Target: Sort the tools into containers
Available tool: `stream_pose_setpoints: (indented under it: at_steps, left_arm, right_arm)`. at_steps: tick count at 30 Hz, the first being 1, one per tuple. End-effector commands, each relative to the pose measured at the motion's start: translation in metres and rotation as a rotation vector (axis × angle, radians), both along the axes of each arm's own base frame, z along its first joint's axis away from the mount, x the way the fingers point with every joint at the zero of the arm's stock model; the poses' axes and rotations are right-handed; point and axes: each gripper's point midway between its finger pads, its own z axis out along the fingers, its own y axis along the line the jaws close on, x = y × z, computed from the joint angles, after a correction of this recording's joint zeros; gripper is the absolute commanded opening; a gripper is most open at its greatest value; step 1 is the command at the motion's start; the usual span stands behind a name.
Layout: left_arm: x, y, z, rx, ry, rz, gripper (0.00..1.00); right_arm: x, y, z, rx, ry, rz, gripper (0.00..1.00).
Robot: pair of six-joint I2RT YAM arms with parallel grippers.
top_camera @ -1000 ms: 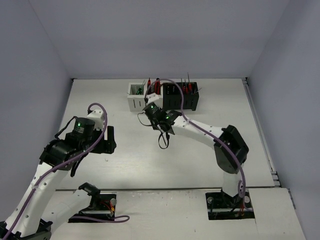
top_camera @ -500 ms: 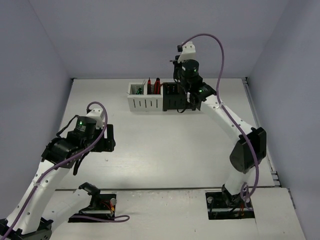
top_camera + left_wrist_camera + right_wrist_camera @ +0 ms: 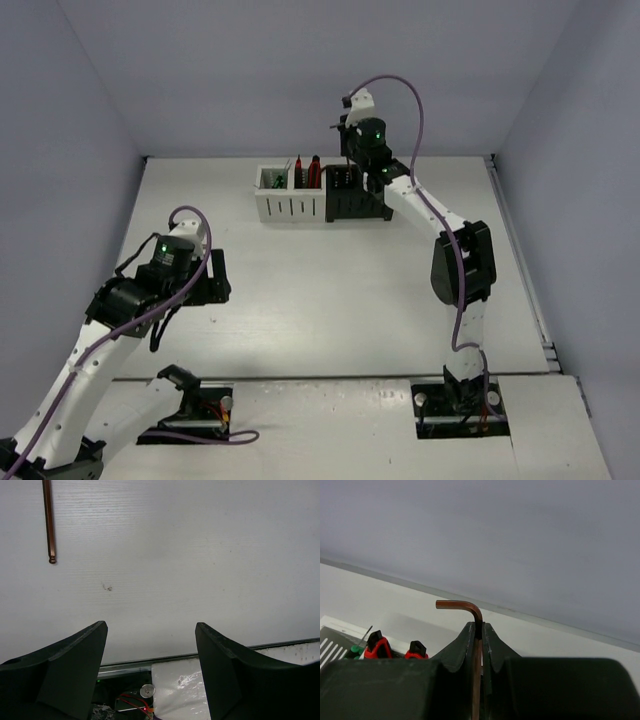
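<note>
My right gripper (image 3: 478,627) is shut on a brown L-shaped hex key (image 3: 470,607), its short leg pointing left above the fingertips. In the top view that gripper (image 3: 347,138) hangs high over the black container (image 3: 355,205) at the back of the table. Beside it, the white container (image 3: 285,207) holds a green-handled screwdriver (image 3: 275,182) and red-handled tools (image 3: 306,172), whose red handles (image 3: 377,647) also show in the right wrist view. My left gripper (image 3: 151,630) stands open over bare table at the near left. Another hex key (image 3: 48,520) lies on the table beyond it.
Grey walls close the table at the back and both sides. The left arm's base mount (image 3: 190,410) and the right arm's base mount (image 3: 460,410) sit at the near edge. A purple cable (image 3: 395,85) loops above the right wrist.
The right arm has risen from the middle of the table and swung back over the black container, carrying the hex key. The left arm has barely moved.
</note>
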Motion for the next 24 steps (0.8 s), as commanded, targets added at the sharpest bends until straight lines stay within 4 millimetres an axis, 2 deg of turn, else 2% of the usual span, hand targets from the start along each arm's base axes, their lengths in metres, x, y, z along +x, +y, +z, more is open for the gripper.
stream_pose_setpoints:
  at_steps: [1, 4, 9, 14, 18, 24]
  left_arm:
    - [0.006, -0.002, 0.001, -0.029, -0.004, 0.052, 0.68]
    - [0.006, -0.003, 0.000, -0.032, 0.003, 0.060, 0.68]
    - [0.007, -0.003, 0.000, -0.040, 0.007, 0.075, 0.68]
    - [0.008, 0.000, 0.000, -0.040, 0.003, 0.098, 0.68]
    - [0.010, -0.003, 0.002, -0.046, 0.011, 0.096, 0.68]
    - [0.022, -0.003, -0.003, -0.003, 0.045, 0.094, 0.68]
  right_arm:
    - [0.005, 0.012, 0.039, 0.061, -0.157, 0.079, 0.00]
    - [0.008, 0.012, 0.022, 0.045, -0.146, 0.092, 0.00]
    - [0.008, 0.014, 0.007, 0.013, -0.140, 0.118, 0.00]
    - [-0.002, 0.011, -0.010, -0.003, -0.104, 0.130, 0.00]
    - [-0.015, 0.003, -0.016, -0.013, -0.084, 0.127, 0.12]
    - [-0.037, -0.008, 0.003, -0.017, -0.092, 0.129, 0.35]
